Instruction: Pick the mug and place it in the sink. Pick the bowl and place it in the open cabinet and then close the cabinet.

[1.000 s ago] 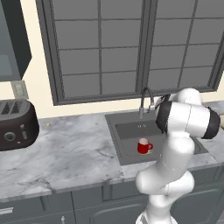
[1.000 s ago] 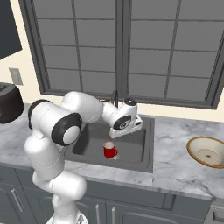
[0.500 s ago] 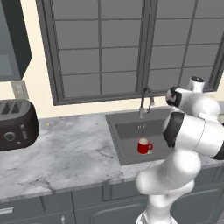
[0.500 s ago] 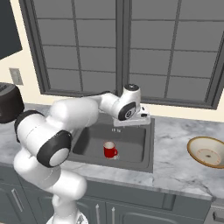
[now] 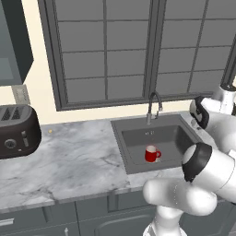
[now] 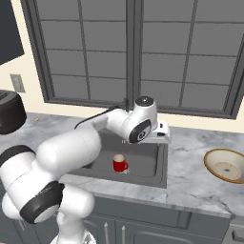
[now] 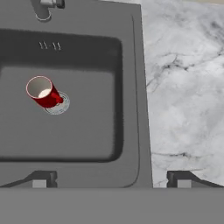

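The red mug (image 7: 43, 92) stands upright on the drain of the dark grey sink (image 7: 135, 109), free of any grip. It also shows in the basin (image 6: 143, 162) as the red mug (image 6: 119, 163) and as the mug (image 5: 152, 153). My gripper (image 7: 111, 180) hangs open over the sink's right rim, above and to the right of the mug, with nothing between its fingertips (image 7: 39, 180). The tan bowl (image 6: 228, 165) rests on the counter to the right of the sink. A corner of the dark grey cabinet (image 5: 14, 41) shows high on the left.
The arched faucet (image 5: 154, 107) rises behind the sink. A black toaster (image 5: 16, 131) stands at the counter's left end. Grey marble counter (image 7: 188, 87) runs on both sides of the sink, with a large window behind.
The arm has swung up and to the right, from over the mug to the sink's right rim. The mug has stayed in the sink and the jaws have stayed open.
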